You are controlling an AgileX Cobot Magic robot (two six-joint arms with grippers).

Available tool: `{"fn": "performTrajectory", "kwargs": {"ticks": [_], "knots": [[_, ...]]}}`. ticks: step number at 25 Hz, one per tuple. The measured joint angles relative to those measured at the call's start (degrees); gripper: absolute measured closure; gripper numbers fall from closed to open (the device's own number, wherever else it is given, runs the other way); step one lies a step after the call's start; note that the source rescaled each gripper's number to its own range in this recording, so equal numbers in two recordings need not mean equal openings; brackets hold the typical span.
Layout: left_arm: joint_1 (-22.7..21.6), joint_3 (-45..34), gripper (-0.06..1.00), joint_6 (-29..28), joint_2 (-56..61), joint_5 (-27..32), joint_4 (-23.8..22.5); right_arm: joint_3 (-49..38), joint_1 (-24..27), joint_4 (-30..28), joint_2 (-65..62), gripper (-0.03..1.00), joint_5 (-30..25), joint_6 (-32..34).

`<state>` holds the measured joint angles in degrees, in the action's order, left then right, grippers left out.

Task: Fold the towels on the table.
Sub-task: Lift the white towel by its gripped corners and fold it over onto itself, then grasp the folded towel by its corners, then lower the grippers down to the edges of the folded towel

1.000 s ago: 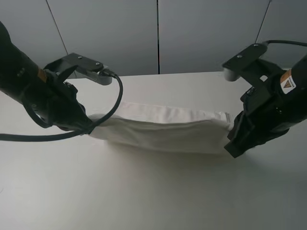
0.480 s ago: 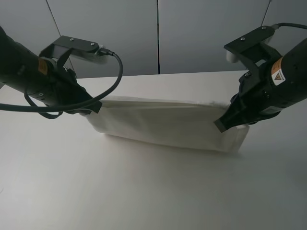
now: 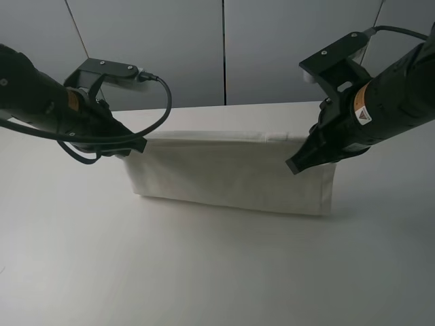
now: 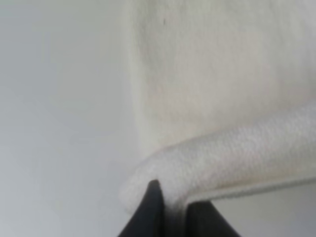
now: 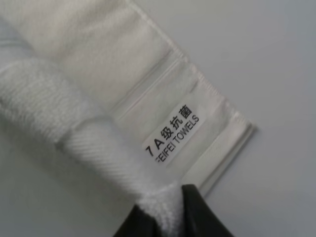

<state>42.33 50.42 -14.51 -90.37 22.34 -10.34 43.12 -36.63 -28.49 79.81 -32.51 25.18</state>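
The white towel point(image 3: 231, 173) hangs as a wide sheet above the white table point(image 3: 204, 272), its lower edge resting on the tabletop. My left gripper point(image 3: 136, 146) is shut on its upper left corner, and the left wrist view shows the pinched fold point(image 4: 207, 163) between my dark fingertips point(image 4: 150, 212). My right gripper point(image 3: 299, 163) is shut on the upper right corner. The right wrist view shows the border band and the printed label point(image 5: 173, 133) just above my fingertips point(image 5: 197, 212).
Grey wall panels point(image 3: 224, 47) stand behind the table's far edge. The black cable point(image 3: 160, 115) of the left arm loops beside the towel's left end. Bare tabletop lies in front of the towel.
Both grippers have moved toward the far side, carrying the towel's top edge. The towel is still held up and stretched between the grippers.
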Motion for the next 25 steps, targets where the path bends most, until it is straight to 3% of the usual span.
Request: {"fn": "performTrajectory", "kwargs": {"ticks": [9,11,12,13,16,17,19,25], "knots": [[-0.6,0.0,0.94,0.0,-1.4,-5.1,-3.7,0.0,0.0,-9.2,6.3,0.97,3.0,14.5],[-0.6,0.0,0.88,-0.1,-2.3,-5.7,-4.1,0.0,0.0,-10.2,6.7,0.95,3.3,17.1],[-0.6,0.0,0.8,-0.2,-2.6,-5.9,-4.6,0.0,0.0,-10.8,6.8,0.89,3.3,17.9],[-0.7,0.0,0.65,-0.7,-3.0,-5.9,-5.0,0.0,0.0,-11.3,6.8,0.79,3.3,18.7],[-1.4,0.0,0.07,-3.8,-3.8,-6.4,-6.9,0.0,0.0,-12.8,6.8,0.15,2.8,23.1],[-1.9,0.0,0.01,-5.0,-3.9,-6.7,-7.8,0.0,0.0,-13.4,6.8,0.06,2.5,24.8],[-2.6,0.0,-0.03,-6.5,-3.9,-6.8,-9.2,0.0,0.0,-14.5,6.8,-0.01,1.6,27.2],[-3.5,0.0,-0.04,-7.3,-3.9,-6.4,-10.7,0.0,0.0,-15.8,6.8,-0.03,-0.2,28.4]]}}
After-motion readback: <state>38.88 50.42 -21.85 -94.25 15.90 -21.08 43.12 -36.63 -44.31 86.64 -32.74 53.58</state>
